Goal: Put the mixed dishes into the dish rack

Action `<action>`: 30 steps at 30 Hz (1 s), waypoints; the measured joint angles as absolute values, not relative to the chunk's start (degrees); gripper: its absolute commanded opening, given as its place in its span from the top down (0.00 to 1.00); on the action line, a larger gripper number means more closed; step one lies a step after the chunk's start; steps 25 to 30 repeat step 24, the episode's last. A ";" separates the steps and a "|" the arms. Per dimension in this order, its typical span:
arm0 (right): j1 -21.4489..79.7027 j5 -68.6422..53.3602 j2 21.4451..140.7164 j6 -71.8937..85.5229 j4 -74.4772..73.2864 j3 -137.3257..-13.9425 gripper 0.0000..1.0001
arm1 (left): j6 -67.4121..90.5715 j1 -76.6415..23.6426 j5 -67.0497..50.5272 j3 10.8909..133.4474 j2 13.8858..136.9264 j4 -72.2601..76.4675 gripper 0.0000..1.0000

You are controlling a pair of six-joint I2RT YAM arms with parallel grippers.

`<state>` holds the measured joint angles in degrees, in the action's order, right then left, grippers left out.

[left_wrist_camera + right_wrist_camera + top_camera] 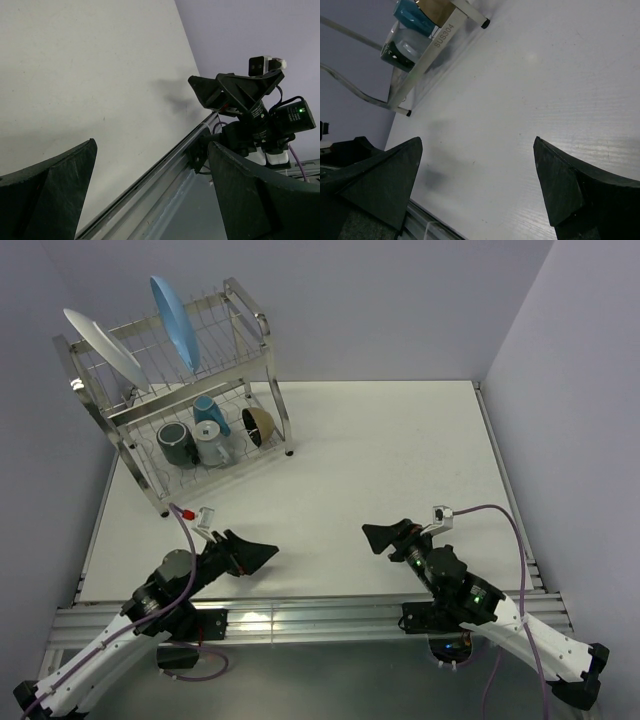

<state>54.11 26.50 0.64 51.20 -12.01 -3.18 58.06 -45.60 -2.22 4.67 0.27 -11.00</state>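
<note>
The steel dish rack [270,390] stands at the table's far left. A white plate [100,345] and a light-blue plate [175,325] stand on edge in its upper tier. On the lower shelf lie the dark mug [178,445], the pale cup [212,448], the blue mug [208,413] and the black-and-tan bowl [258,424]. My left gripper [265,553] is open and empty near the front edge, well short of the rack. My right gripper [375,537] is open and empty, facing the left one. The right wrist view shows the rack's frame [440,37] with the blue mug [412,12] and the pale cup [407,40].
The white table [400,460] ends in an aluminium rail [320,615] at the front, also in the left wrist view [150,185]. Pale lavender walls close in at the back and both sides. The right arm [260,115] shows in the left wrist view.
</note>
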 measured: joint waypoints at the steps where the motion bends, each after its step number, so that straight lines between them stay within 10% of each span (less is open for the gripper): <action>1: 54.11 26.39 0.64 51.44 -12.08 -3.18 0.00 | 58.35 -45.60 -2.50 3.86 0.27 -10.44 0.01; 30: 54.11 25.80 0.62 52.66 -15.77 -3.18 0.00 | 61.39 -45.63 -7.49 2.96 0.32 3.73 0.01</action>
